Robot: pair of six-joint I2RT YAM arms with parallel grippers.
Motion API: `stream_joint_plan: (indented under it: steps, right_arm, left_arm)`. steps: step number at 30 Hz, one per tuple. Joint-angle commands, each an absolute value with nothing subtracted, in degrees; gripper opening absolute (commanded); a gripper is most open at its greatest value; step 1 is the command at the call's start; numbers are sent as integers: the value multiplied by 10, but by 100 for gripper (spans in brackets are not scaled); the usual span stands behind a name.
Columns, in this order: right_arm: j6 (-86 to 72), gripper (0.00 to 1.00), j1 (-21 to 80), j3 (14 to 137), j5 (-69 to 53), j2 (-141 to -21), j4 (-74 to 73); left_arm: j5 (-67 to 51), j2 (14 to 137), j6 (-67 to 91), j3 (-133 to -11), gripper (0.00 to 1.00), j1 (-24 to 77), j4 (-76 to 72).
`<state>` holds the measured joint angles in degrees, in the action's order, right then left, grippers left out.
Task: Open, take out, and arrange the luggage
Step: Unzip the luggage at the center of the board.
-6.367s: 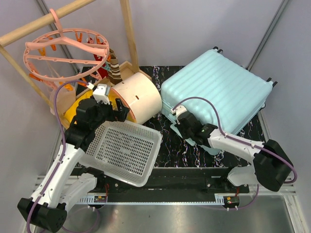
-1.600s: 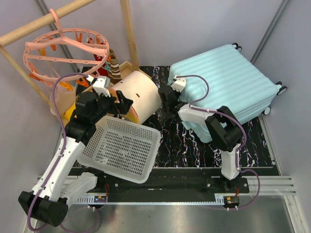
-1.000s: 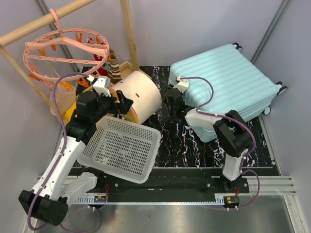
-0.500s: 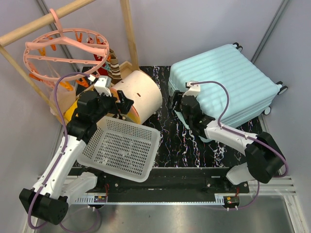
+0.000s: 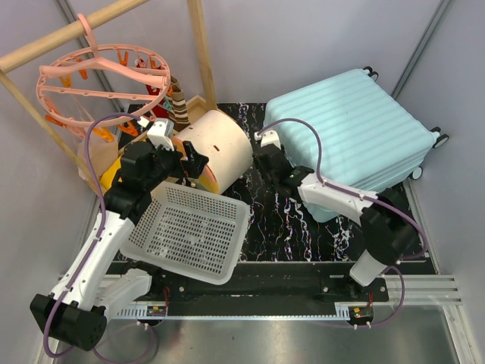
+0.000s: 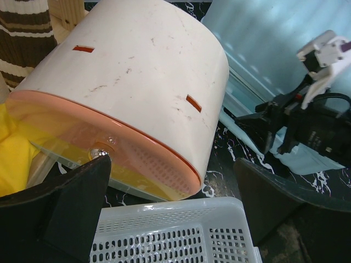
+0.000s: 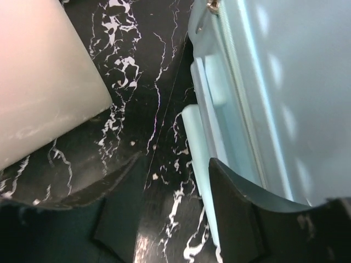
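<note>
Beside the luggage (image 5: 348,129), the right claw (image 7: 176,171) stands partly open, empty.

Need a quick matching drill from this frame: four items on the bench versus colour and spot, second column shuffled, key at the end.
1 luggage
2 perforated basket
3 rounded drawer box
4 peg hanger

a pink, hanging from the wooden pole, far left
b pale mint-blue, ribbed, far right
c white, near left
d cream with an orange front, on its side in the middle

Pairs: 1-b, 2-c, 3-d, 4-a
</note>
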<state>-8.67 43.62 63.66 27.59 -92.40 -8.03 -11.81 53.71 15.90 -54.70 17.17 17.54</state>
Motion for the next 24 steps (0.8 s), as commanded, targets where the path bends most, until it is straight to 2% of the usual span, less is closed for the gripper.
stream_joint_plan:
  steps: [1, 6, 11, 19, 24]
  right_arm:
    - [-31, 57, 438, 716, 313, -997, -118]
    - [-10, 54, 437, 744, 368, -1042, -121]
    - [-12, 53, 437, 732, 377, -1027, -119]
    - [19, 54, 438, 673, 308, -929, -83]
    - [26, 54, 417, 675, 292, -950, -86]
  left_arm:
    - [-124, 531, 149, -547, 99, 169, 156]
    - [-116, 529, 145, -548, 99, 169, 157]
    - [-114, 527, 142, -548, 99, 169, 159]
    - [-127, 528, 142, -545, 99, 169, 153]
    - [-137, 528, 145, -542, 99, 170, 149]
